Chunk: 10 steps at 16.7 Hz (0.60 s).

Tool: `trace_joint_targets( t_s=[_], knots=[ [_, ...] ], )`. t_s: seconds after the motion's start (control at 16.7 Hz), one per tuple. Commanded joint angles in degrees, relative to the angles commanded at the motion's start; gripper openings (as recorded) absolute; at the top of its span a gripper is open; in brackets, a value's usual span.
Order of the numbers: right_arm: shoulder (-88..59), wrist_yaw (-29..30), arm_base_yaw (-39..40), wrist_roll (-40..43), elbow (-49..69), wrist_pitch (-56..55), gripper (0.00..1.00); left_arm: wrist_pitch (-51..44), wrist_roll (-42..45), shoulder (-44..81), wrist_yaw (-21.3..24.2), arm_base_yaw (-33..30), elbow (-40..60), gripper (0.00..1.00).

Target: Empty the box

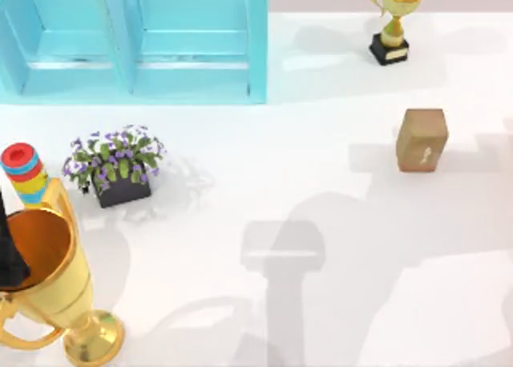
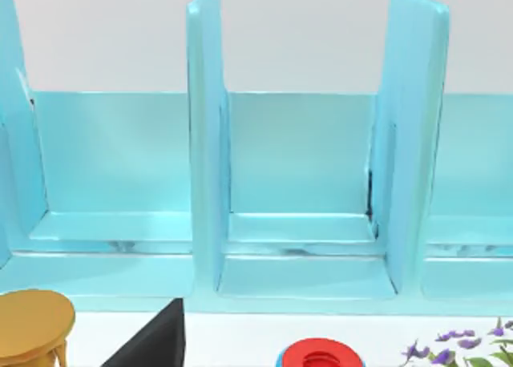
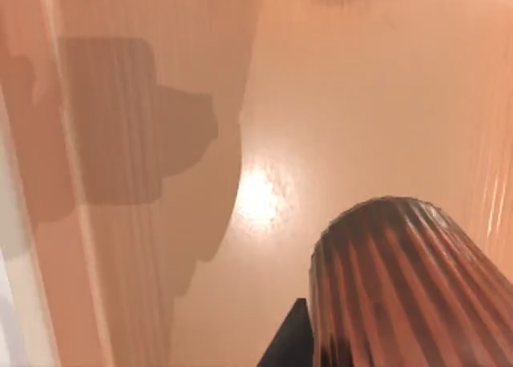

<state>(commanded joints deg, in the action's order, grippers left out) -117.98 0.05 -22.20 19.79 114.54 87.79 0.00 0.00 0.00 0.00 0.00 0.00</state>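
Box (image 1: 421, 139) first: you have it standing upright on the white table (image 1: 321, 191), on the top view's right side, between the small trophy (image 1: 392, 22) at the far edge and the open near half, well apart from both. A small white mark shows on the face turned toward the camera. From above its top looks closed and nothing lies beside it, but you should judge the emptying as under way.

Neither gripper is at the box, and you cannot tell how the left arm's jaws stand; the right gripper is closed on a dark ribbed cup. At the top view's left edge a dark shape sits against the bowl of the large gold trophy (image 1: 48, 279); it may belong to your left arm, but that is a guess.

The next move, as I judge it, calls for your right arm to bring the ribbed cup out over the table.

The top view gives you the whole layout: the light-blue cabinet (image 1: 132, 42) at the far left, the planter with purple flowers (image 1: 119, 168) in front of it, and a stack of coloured rings (image 1: 24, 173) near the big trophy. The left wrist view looks into the cabinet's open compartments (image 2: 300, 183). The right wrist view gives a warm orange surface with the dark ribbed cup (image 3: 401, 295) close by; you cannot say what the surface is
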Motion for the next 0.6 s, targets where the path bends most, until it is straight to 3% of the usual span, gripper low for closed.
trace_joint_targets(
  t_s=[0.24,0.6],
  knots=[
    [-0.6,0.3,12.2,-12.2,-3.5,-2.8,0.0,0.0,0.0,0.0,0.0,0.0,0.0,1.0],
    [-0.5,-0.1,39.2,-39.3,-11.1,-10.9,0.0,0.0,0.0,0.0,0.0,0.0,0.0,1.0]
  ],
)
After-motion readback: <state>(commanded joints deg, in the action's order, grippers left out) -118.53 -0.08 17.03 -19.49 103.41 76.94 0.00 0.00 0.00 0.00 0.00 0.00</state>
